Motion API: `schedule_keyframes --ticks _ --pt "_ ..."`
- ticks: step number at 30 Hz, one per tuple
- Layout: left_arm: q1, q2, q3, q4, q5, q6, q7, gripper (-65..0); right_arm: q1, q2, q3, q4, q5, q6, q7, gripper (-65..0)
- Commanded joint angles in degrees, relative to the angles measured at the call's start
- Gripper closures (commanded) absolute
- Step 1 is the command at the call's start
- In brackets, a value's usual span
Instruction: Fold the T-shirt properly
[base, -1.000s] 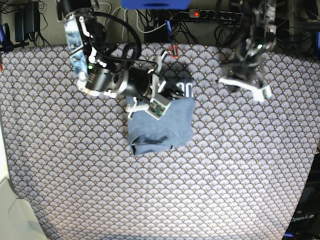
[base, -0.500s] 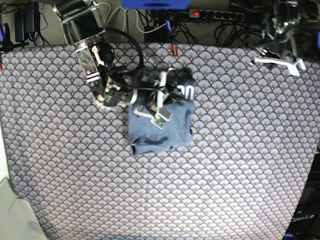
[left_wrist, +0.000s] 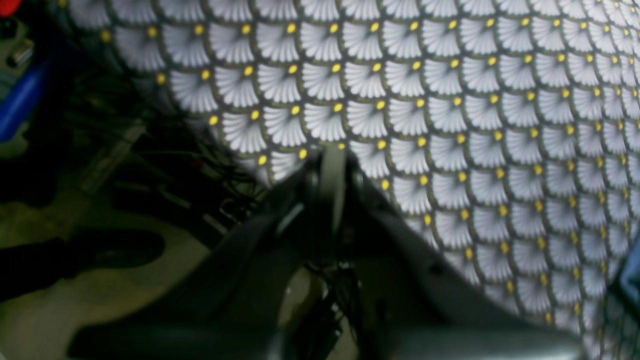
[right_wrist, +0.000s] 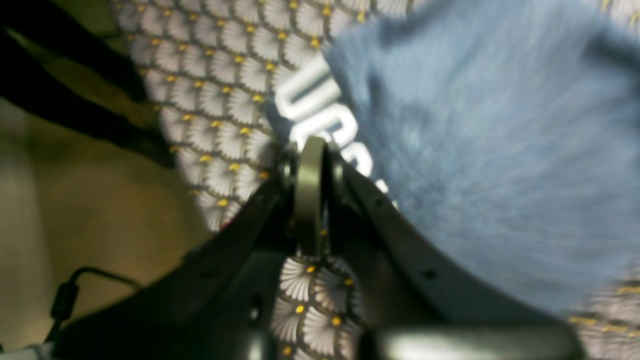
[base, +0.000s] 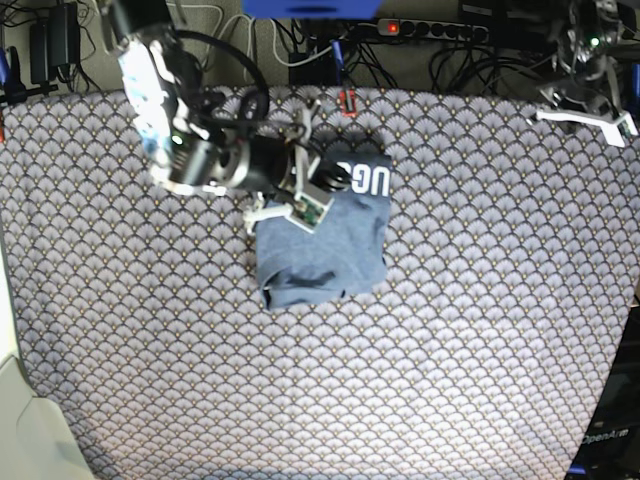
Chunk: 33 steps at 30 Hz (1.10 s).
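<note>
The right hand (right_wrist: 315, 145), clenched, hovers over the soft, slate-blue T-shirt (base: 325, 245), a compact, squarish bundle with rumpled edges and white block lettering beneath it. The clenched left hand (left_wrist: 332, 155) hangs well apart, above the far edge of the scallop-patterned tablecloth (base: 480, 330).

Blue T-shirt (base: 335, 240), folded, white-lettered

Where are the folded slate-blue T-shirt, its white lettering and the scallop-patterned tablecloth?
Folded slate-blue T-shirt (base: 340, 248): base view, plain front panel below the lettering.
White lettering (base: 381, 181): base view, the rightmost visible letter.
Scallop-patterned tablecloth (base: 480, 300): base view, bare stretch right of the shirt.
</note>
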Motion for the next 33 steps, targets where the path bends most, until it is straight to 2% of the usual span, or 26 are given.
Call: schedule_keyframes --ticks 1,4,7,10,12,15,18,20,22,27,30,33 --pt "1.4 -0.5 -0.3 0.9 0.3 -0.2 -0.8 -0.4 -1.0 0.2 0.0 3.2 0.7 0.4 -0.5 0.0" --pt "5.1 -0.5 0.0 0.9 0.7 -0.7 -0.8 -0.4 -6.6 3.2 0.1 6.7 0.8 0.4 -0.9 0.0" --pt "9.0 -0.7 2.5 0.3 2.2 -6.5 -0.9 -0.4 -12.1 7.8 0.1 6.6 0.8 0.4 2.1 0.0" --pt "12.0 0.0 6.6 0.3 8.8 -11.9 -1.3 -0.4 -20.4 13.2 1.1 7.0 0.8 0.4 10.1 0.0" --pt "13.3 1.2 10.2 -0.1 14.4 -12.3 -1.0 -0.4 -26.9 15.2 4.4 6.6 0.8 0.4 15.3 0.0" --pt "13.4 2.5 15.7 -5.3 22.9 -12.3 -1.5 -0.4 -35.3 16.4 10.2 5.4 0.7 0.4 21.7 0.0" --pt "9.1 4.3 18.9 -15.3 24.6 -12.5 -1.5 -0.4 -38.6 16.3 14.9 -0.1 0.7 0.4 25.3 0.0" --pt "5.3 4.9 20.0 -23.4 24.7 -12.5 -1.6 -0.4 -38.7 15.5 17.0 -8.7 0.7 0.4 27.6 0.0" --pt "1.3 5.7 21.5 -31.3 24.9 -12.6 -4.2 -0.4 -37.0 15.4 17.6 -19.7 0.7 0.4 32.6 0.0" --pt "-5.2 6.3 24.3 -50.1 25.0 -12.2 -19.8 -0.4 -28.2 15.4 14.6 -50.7 0.7 0.4 49.6 0.0" --pt "-10.7 6.9 26.8 -63.8 24.7 -12.2 -26.1 -0.4 -21.2 15.1 11.3 -68.6 0.7 0.4 58.5 0.0" --pt "-17.2 8.1 28.4 -79.6 25.0 -12.2 -32.0 -0.4 -14.0 12.5 8.1 -84.3 0.7 0.4 66.8 0.0"
